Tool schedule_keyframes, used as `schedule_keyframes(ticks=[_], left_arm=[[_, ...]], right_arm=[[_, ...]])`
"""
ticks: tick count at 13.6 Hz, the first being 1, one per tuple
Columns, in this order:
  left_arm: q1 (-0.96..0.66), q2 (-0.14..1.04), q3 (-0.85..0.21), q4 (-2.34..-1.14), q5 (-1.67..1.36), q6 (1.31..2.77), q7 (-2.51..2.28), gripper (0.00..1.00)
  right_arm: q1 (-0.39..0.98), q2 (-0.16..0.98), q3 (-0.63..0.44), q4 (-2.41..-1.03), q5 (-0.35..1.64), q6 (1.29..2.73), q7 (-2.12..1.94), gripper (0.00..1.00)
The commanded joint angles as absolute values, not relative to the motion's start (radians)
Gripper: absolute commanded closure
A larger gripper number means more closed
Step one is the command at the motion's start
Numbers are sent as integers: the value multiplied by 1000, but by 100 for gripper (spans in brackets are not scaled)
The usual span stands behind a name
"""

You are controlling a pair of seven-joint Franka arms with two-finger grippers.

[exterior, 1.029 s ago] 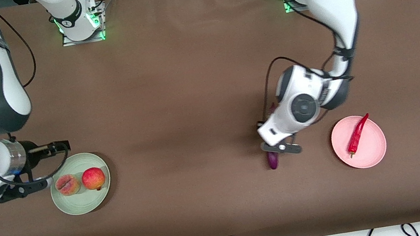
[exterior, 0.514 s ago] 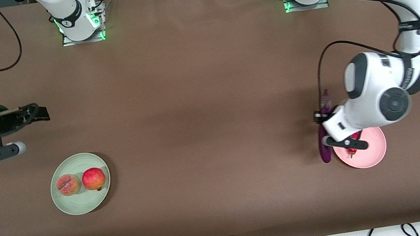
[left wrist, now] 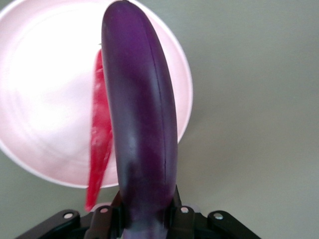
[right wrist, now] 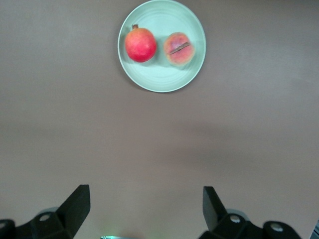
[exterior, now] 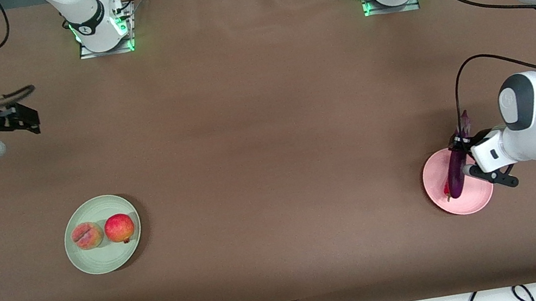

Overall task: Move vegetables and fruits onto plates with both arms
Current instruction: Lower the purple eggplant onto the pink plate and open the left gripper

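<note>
The left gripper (exterior: 460, 160) hangs over the pale pink plate (exterior: 480, 198), its fingers (left wrist: 182, 219) clamped on the stem end of the purple eggplant (exterior: 454, 174), which reaches out from them above the plate. Under the eggplant, the red chili pepper (left wrist: 101, 139) lies on the plate. The right gripper (exterior: 21, 114) hovers over bare table, fingers (right wrist: 77, 201) spread wide and empty. Ahead of its fingertips, well apart, the pale green plate (right wrist: 162, 82) holds the pomegranate (right wrist: 140, 44) and peach (right wrist: 179, 49) side by side.

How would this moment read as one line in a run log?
left pincer: holds eggplant over pink plate | chili: on it | right pincer: open, waiting | fruits: on green plate
</note>
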State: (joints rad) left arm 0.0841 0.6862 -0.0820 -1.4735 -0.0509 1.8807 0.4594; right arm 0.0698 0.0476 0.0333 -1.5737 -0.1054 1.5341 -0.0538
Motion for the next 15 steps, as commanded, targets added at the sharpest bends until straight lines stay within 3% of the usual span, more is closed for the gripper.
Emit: schedule_keyframes(ticks=[1, 15], left_arm=[[72, 699, -84, -1483, -44, 1881, 465, 100], [103, 778, -83, -1477, -11, 2048, 589, 100]], right_arm=[[43, 23, 73, -1614, -115, 1559, -49, 0], [55, 64, 81, -1557, -83, 1522, -14, 0]])
